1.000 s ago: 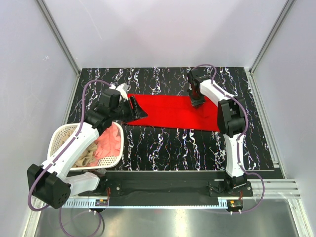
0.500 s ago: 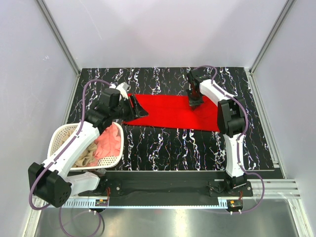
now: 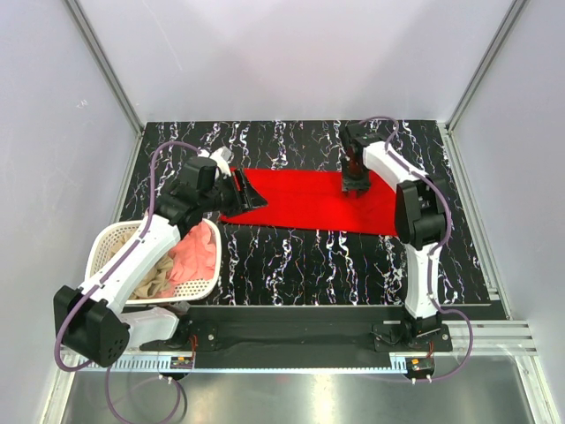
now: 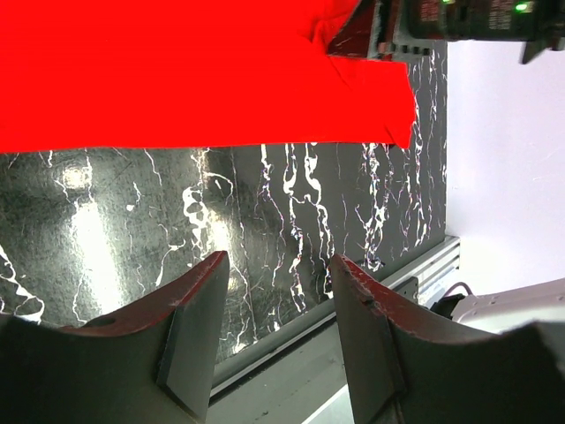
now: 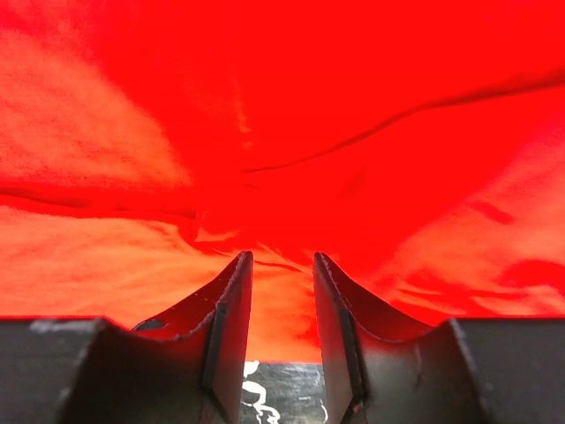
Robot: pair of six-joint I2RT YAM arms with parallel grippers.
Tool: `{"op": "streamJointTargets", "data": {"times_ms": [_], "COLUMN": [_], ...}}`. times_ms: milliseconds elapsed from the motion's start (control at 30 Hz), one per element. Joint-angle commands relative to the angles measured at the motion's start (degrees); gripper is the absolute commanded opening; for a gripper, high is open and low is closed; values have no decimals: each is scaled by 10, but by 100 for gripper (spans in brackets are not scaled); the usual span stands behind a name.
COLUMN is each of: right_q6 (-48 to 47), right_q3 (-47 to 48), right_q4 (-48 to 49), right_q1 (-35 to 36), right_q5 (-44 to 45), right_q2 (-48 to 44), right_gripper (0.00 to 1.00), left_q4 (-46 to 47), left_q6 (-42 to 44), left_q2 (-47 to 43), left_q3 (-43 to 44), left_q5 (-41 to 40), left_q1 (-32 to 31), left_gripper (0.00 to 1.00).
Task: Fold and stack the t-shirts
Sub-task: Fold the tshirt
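Where red shirt (image 3: 305, 199) lies spread flat mid-frame on table (image 3: 291, 256), left gripper (image 3: 252, 196) hovers at its left edge, fingers wide apart, nothing between. Right gripper (image 3: 357, 185) stands on shirt's upper right part, fingers narrowly parted, cloth puckered at tips. Basket (image 3: 101, 238) at lower left holds pink, beige clothes.

Red tee (image 3: 305, 201) flat on marble tbl (image 3: 291, 261)
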Motion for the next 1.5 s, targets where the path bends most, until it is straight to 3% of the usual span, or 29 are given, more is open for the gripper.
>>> {"op": "streamJointTargets", "data": {"times_ms": [0, 267, 433, 633, 733, 1467], "right_q6": [24, 57, 72, 93, 104, 109], "right_q3": [9, -14, -76, -116, -124, -145], "right_q4": [-5, 24, 112, 154, 164, 184], "right_q1": [-31, -129, -214, -245, -254, -276], "right_q5": [32, -35, -105, -122, -131, -145], "right_q2": [-59, -69, -86, -91, -83, -57], "right_gripper": [41, 41, 40, 23, 21, 37], "left_q4": [29, 18, 24, 6, 7, -2], "left_q6": [4, 46, 42, 53, 55, 69], "left_q2": [-5, 5, 15, 15, 22, 50], "left_q3": [-3, 5, -6, -4, -3, 25], "left_q5": [17, 31, 54, 61, 64, 77], "left_q1": [5, 6, 6, 6, 5, 6], "left_gripper": [55, 55, 55, 55, 55, 55]}}
